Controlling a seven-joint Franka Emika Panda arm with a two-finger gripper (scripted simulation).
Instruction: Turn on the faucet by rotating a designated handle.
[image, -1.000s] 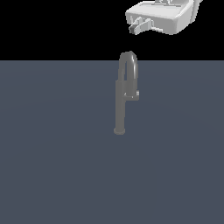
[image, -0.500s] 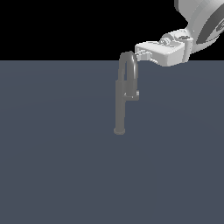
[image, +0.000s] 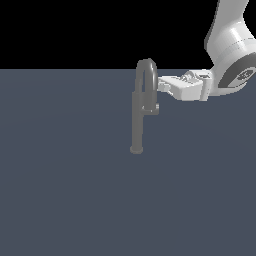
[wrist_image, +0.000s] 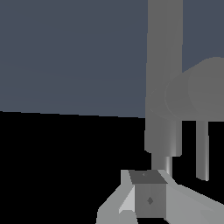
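The grey faucet (image: 137, 122) stands upright on the flat surface, its arched spout (image: 146, 75) on top. The stubby handle (image: 153, 107) sticks out of the column toward the exterior view's right. My gripper (image: 163, 86) reaches in level from that side, with its tip just beside the spout's arch and above the handle. Its fingers look pressed together, with nothing between them. In the wrist view the faucet column (wrist_image: 164, 65) and the thick handle (wrist_image: 199, 94) loom close ahead of the gripper (wrist_image: 147, 193).
A flat dark blue-grey floor (image: 75, 190) spreads around the faucet's small round base (image: 136, 149). The white arm (image: 230, 60) comes down from the upper part of the exterior view's right.
The arm has come down from the exterior view's upper right, and the gripper has moved lower until it is beside the spout.
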